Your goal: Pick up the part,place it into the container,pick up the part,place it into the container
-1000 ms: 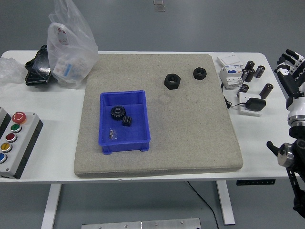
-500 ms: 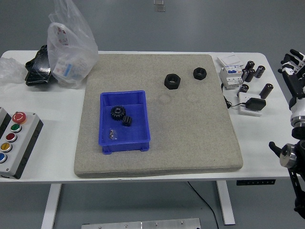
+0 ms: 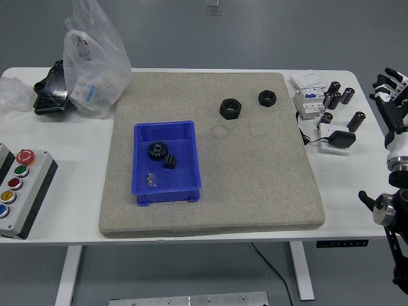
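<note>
No text can be read. The clear plastic bag (image 3: 95,60) at ten o'clock shows red and blue print, too small to make out, and the white circuit breaker (image 3: 308,101) at two o'clock carries unreadable markings.

Right hand (image 3: 390,89) cut by frame edge; bin's small part (image 3: 150,180) prob. unidentifiable.

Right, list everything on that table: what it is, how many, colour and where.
Mat: 1, grey-beige, table centre.
Container: 1, blue, mat's left.
Gears: 2, black, inside container, beside a small metal piece.
Hex nuts: 2, black, mat's far right.
Button box: 1, grey, coloured buttons, left edge.
Plastic bags: 2, clear, far left.
Black item: 1, by the bags.
Breaker: 1, white, right of mat.
Cylinders: about 6, dark, far right.
Adapter: 1, black, on white base.
Right hand: black-white, right edge, fingers spread, empty.
</note>
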`<state>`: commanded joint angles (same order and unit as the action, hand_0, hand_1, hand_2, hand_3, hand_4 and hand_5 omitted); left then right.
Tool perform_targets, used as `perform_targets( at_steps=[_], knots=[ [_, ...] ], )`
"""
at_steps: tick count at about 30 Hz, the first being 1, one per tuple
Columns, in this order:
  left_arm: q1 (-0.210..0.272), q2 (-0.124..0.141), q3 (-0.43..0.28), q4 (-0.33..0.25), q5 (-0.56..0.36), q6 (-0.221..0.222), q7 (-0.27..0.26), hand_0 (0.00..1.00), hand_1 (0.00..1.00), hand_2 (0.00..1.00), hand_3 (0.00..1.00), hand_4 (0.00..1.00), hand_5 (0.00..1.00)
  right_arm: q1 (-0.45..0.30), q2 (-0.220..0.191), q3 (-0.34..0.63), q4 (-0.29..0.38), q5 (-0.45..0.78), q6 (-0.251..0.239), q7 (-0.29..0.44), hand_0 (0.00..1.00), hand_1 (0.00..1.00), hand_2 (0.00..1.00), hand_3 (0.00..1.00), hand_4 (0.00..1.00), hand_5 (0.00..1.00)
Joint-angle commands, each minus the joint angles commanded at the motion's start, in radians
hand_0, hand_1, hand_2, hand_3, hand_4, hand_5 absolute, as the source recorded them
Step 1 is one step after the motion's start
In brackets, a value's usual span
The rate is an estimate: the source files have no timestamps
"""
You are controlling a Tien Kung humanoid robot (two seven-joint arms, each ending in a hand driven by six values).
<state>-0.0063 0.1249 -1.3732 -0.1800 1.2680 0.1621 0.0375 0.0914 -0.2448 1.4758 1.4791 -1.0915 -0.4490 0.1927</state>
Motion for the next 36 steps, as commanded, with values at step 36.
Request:
perform_targets(
  at_steps=[36],
  knots=[
    [0.003,-0.007,-0.105,0.000,0.093,0.014,0.052,0.631,0.639,0.597,0.624,0.712,0.280,0.006,-0.001,-0.062,-0.021,0.016,0.011,-0.012,0.627,0.678,0.700,0.682,0.613,0.340]
  ],
)
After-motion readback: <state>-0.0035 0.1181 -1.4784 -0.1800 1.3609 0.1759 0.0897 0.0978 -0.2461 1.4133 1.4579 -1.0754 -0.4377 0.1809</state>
